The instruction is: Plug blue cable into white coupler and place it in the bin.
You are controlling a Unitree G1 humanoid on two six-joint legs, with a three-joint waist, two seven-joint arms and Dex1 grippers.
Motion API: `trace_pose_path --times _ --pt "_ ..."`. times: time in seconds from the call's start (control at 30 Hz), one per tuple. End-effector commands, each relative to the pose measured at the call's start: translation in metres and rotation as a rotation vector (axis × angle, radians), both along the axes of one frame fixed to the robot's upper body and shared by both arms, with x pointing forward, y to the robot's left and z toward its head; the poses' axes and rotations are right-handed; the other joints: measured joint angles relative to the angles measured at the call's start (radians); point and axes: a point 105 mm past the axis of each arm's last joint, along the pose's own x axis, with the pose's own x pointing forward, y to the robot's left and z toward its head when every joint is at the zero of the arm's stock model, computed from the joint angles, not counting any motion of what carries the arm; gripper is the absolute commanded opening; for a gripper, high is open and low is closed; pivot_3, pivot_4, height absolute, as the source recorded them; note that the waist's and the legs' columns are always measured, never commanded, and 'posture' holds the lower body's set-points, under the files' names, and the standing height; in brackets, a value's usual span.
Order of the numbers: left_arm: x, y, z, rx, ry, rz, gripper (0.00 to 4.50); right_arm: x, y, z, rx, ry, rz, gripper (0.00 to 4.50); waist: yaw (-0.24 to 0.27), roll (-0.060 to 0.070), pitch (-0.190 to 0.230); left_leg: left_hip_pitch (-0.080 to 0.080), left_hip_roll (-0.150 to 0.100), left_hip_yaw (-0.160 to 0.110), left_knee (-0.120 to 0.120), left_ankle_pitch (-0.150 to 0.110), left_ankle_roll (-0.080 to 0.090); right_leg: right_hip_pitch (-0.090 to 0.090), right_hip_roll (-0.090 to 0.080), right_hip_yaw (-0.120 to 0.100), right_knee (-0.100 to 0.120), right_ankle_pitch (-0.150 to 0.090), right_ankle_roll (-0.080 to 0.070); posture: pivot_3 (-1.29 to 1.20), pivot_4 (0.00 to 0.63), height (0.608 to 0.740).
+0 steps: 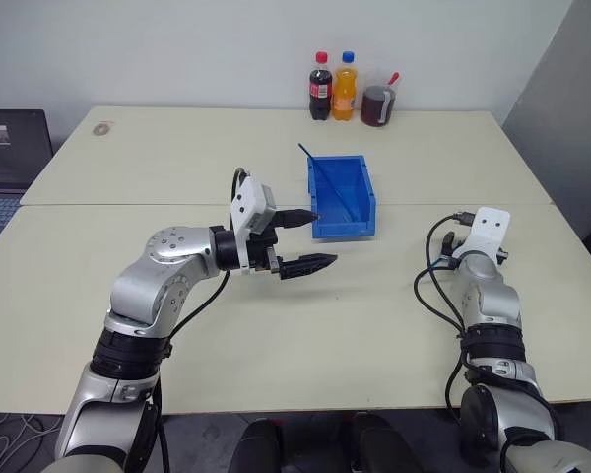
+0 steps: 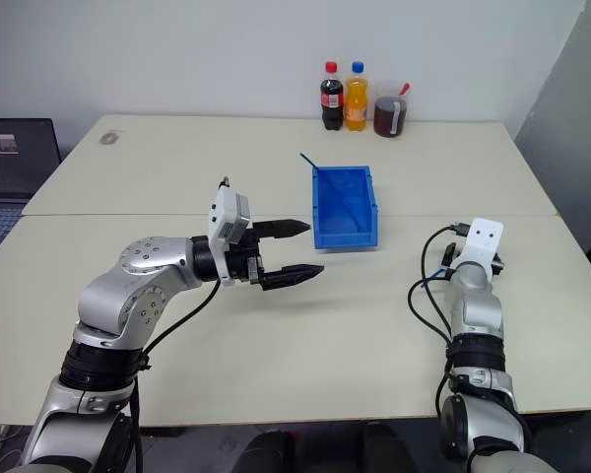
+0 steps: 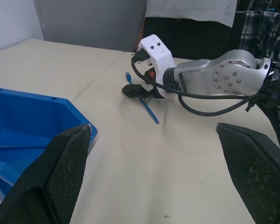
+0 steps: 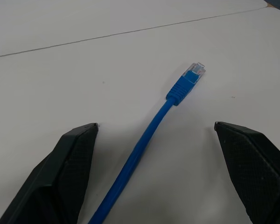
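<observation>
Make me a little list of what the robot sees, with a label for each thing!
table: pale tabletop
bin: blue, mid table, a thin blue cable sticking out
blue cable: lies flat, clear plug end, between the right pincer's fingers
left pincer: open, pointing toward the bin, holding nothing
right pincer: open, astride the cable
white coupler: cannot tell
far edge: two bottles, dark cup

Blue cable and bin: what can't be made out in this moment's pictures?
- Blue cable: its other end is cut off by the right wrist view's edge, between the fingers.
- Right gripper: in the head views, the white wrist mount hides its fingers.
- Bin: in the left wrist view, cut off by the edge and partly behind a left finger.
- Thin blue strand in the bin: too thin to tell its ends.
</observation>
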Motion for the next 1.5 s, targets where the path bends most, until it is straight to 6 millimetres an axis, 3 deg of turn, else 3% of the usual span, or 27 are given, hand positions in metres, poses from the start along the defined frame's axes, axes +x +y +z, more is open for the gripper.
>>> trace_pose_path --times 0.03,0.07,0.57,0.8,0.87,0.97,1.2,1.3,1.4,1.5 --pt "0.002 0.004 0.011 0.006 -0.057 -0.006 4.5 0.002 0.003 -0.008 0.071 0.004 -0.007 3.88 -0.001 0.0 0.0 0.0 0.0 0.0 0.0 0.0 0.0 0.0 0.0 0.0 0.0 0.0 0.0 0.0 0.15 0.74" --pt "0.003 0.004 0.01 0.014 -0.056 -0.008 4.5 0.003 0.005 -0.009 0.081 0.004 -0.001 3.81 -0.002 0.0 0.0 0.0 0.0 0.0 0.0 0.0 0.0 0.0 0.0 0.0 0.0 0.0 0.0 0.0 0.15 0.74" --pt "0.011 0.013 0.013 0.028 -0.098 0.032 4.5 0.003 0.0 -0.016 0.102 0.014 -0.052 0.01 0.0 0.0 0.0 0.0 0.001 -0.001 0.0 0.0 0.0 0.0 0.001 0.0 0.0 0.001 0.0 0.0 0.15 0.74" --pt "0.007 0.01 0.011 0.03 -0.095 0.017 4.5 -0.008 -0.016 -0.012 0.072 0.022 -0.067 0.01 0.007 0.0 0.0 0.0 0.0 -0.001 0.001 0.0 0.0 0.001 0.001 0.0 0.0 0.001 0.0 0.0 0.15 0.74" --pt "0.002 0.013 0.01 0.033 -0.094 0.019 4.5 -0.008 -0.01 0.002 0.048 -0.013 0.059 0.01 0.012 0.0 0.0 -0.001 0.0 -0.002 0.001 0.0 0.0 0.001 0.0 0.0 0.0 0.001 0.0 0.0 0.15 0.74" --pt "-0.008 0.028 0.008 0.04 -0.094 0.058 4.5 -0.016 0.014 0.024 -0.069 -0.022 0.403 0.01 0.006 0.0 0.0 -0.003 0.0 -0.002 0.001 0.0 0.0 0.0 -0.001 0.0 -0.001 0.001 0.0 0.0 0.15 0.74" --pt "-0.029 0.07 -0.004 0.073 -0.191 0.313 4.5 -0.07 0.067 0.042 -0.186 0.043 1.158 0.01 -0.01 0.003 0.002 -0.002 0.003 -0.002 0.0 0.0 0.002 -0.002 0.003 0.0 0.0 0.0 0.0 0.0 0.15 0.74" --pt "-0.056 0.077 -0.019 0.036 -0.135 0.415 4.5 -0.086 0.087 0.049 -0.201 0.063 1.413 0.01 -0.02 0.004 0.002 0.0 0.003 -0.003 0.0 0.0 0.001 0.0 0.003 0.0 0.0 -0.002 0.004 0.0 0.15 0.74" --pt "-0.095 0.072 -0.042 0.015 -0.048 0.516 4.5 -0.086 0.116 0.054 -0.257 0.041 1.618 0.01 -0.024 0.001 0.003 0.003 0.004 -0.002 0.001 -0.001 0.002 0.001 0.0 0.002 0.0 -0.002 0.004 0.0 0.15 0.74" --pt "-0.118 0.072 -0.056 0.017 -0.006 0.627 4.5 -0.08 0.143 0.053 -0.288 0.011 1.746 0.01 -0.023 -0.001 0.004 0.007 0.005 -0.001 0.001 -0.001 0.002 0.004 -0.003 0.004 0.0 -0.001 0.005 0.0 0.15 0.74"
